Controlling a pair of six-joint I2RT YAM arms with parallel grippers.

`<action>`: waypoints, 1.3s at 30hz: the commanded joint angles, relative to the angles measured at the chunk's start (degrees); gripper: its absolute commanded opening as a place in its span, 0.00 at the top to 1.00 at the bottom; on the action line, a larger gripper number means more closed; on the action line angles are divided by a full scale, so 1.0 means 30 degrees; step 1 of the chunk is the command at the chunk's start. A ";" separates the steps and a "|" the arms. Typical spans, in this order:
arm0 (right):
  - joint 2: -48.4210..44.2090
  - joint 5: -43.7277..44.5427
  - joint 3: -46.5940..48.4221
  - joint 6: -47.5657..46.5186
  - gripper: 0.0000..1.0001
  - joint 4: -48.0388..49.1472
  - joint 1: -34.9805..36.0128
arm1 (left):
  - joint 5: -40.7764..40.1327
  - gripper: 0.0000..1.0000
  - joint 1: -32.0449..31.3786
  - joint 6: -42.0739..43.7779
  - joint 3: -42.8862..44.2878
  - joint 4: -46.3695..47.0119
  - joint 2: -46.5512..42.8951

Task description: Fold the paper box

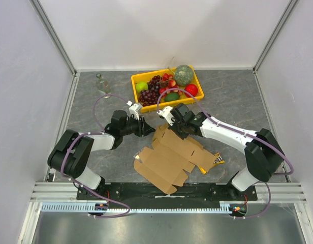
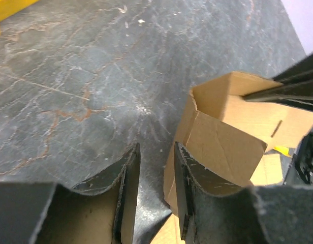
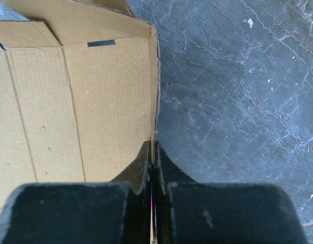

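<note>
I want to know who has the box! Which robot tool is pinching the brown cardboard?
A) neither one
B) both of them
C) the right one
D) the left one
C: the right tool is shut on the edge of the paper box, while the left tool stands open with nothing gripped in its gap.

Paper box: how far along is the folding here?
Done: one end of the paper box is folded up into a corner. In hand: the right end effector pinches that raised panel's edge; the left end effector is open beside it. Left: most of the sheet lies flat in the top view, flaps unfolded.
</note>
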 commanded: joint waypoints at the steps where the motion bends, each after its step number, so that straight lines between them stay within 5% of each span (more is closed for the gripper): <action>1: 0.0345 0.0419 0.0911 -0.0546 1.00 0.0616 0.0095 | 0.1977 0.62 0.0080 0.0978 -0.0309 0.2003 0.0198; 19: -0.1880 0.0652 -0.0057 -0.1395 1.00 0.1788 0.1295 | 0.2739 0.62 0.0812 -0.0194 -0.1510 0.3994 -0.0037; 39: -0.1061 0.8213 0.0825 -0.5173 1.00 0.2430 0.3552 | 0.4585 0.61 0.1749 -0.1543 0.0716 0.7423 0.2600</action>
